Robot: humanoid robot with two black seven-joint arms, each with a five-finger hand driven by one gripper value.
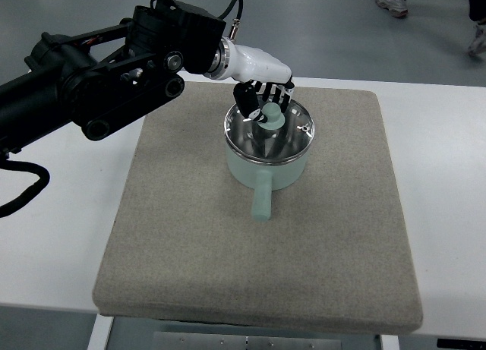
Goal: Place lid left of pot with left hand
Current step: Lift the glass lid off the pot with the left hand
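Top view, as I log it: left hand (262, 92) over pot (267, 162), dark fingers (249, 101) curled around the green knob of the lid (282, 134), which sits on the pot. Beige mat (228, 266) beneath, bare all around; white surface (53, 251); a person's shoes (392, 1) beyond.

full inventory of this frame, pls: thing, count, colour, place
pot: 1, pale green, centre of mat, handle pointing toward the near edge
lid: 1, glass with metal rim and pale green knob, sitting on the pot
mat: 1, grey-beige, covering the middle of the table
table: 1, white, under the mat
person's feet: 2, light shoes, on the floor at top right
left arm: 1, black, entering from the left edge
left hand: 1, white with black fingers, over the lid at its knob; grip unclear
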